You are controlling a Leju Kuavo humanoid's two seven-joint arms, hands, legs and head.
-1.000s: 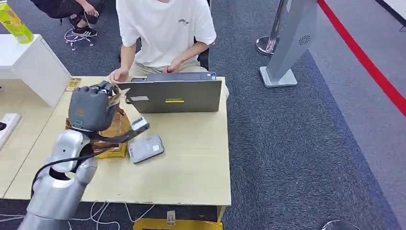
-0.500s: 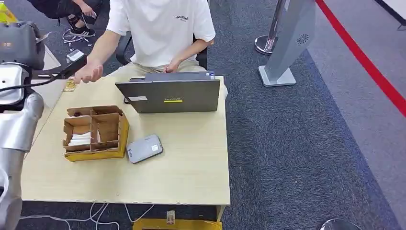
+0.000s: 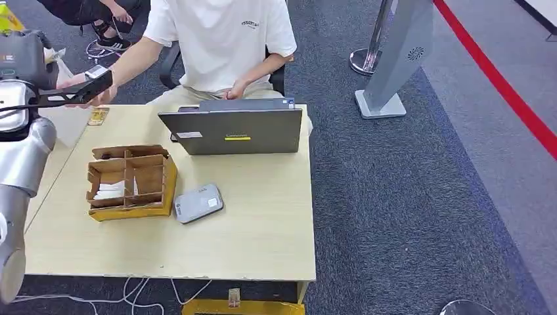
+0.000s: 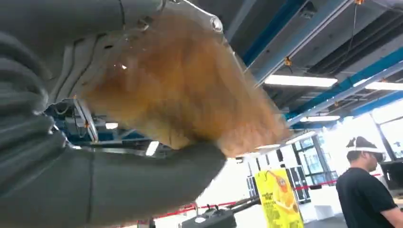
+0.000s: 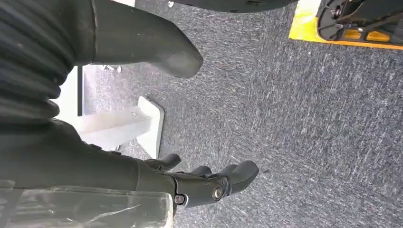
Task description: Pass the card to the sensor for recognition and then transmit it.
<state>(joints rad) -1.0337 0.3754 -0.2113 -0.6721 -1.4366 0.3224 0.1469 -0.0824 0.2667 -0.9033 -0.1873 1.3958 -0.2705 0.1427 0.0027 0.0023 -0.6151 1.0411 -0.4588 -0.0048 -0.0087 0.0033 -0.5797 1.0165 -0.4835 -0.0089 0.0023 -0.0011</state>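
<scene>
My left hand [image 3: 25,54] is raised at the far left, beyond the table's left end, and pinches an orange-brown card [image 3: 61,63]. In the left wrist view the card [image 4: 180,90] lies between my thumb [image 4: 142,185] and the fingers. A seated person in a white shirt stretches a hand [image 3: 84,84] out to the card; whether it touches the card is unclear. The grey card sensor [image 3: 198,203] lies on the table beside the cardboard box [image 3: 128,180]. My right hand [image 5: 199,183] hangs over the carpet, fingers loosely apart, holding nothing.
A grey laptop [image 3: 235,130] stands open at the far side of the wooden table [image 3: 263,230]. The box has several compartments with white cards in one. A white cabinet [image 3: 66,121] adjoins the table's left end. A grey stand [image 3: 394,59] rises on the carpet at right.
My left arm swung from above the box up and out to the far left with the card. The person's hand left the table and reached toward my hand.
</scene>
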